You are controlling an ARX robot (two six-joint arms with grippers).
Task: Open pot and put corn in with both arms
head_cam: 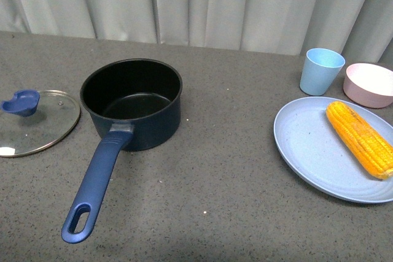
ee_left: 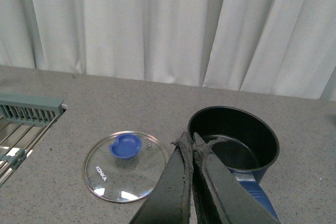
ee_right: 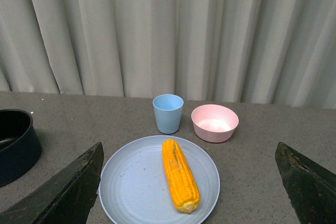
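The dark navy pot (head_cam: 132,102) stands open and empty on the grey table, its long blue handle (head_cam: 95,185) pointing toward me. Its glass lid (head_cam: 34,122) with a blue knob lies flat to the pot's left. The corn (head_cam: 360,138) lies on a pale blue plate (head_cam: 307,151) at the right. No arm shows in the front view. In the left wrist view my left gripper (ee_left: 188,139) is shut and empty, raised between the lid (ee_left: 126,166) and the pot (ee_left: 233,137). In the right wrist view my right gripper (ee_right: 191,182) is open wide, above the corn (ee_right: 179,174).
A pale blue cup (head_cam: 321,70) and a pink bowl (head_cam: 369,84) stand behind the plate. A grey curtain hangs along the table's far edge. A metal rack (ee_left: 23,124) stands on the table's left side in the left wrist view.
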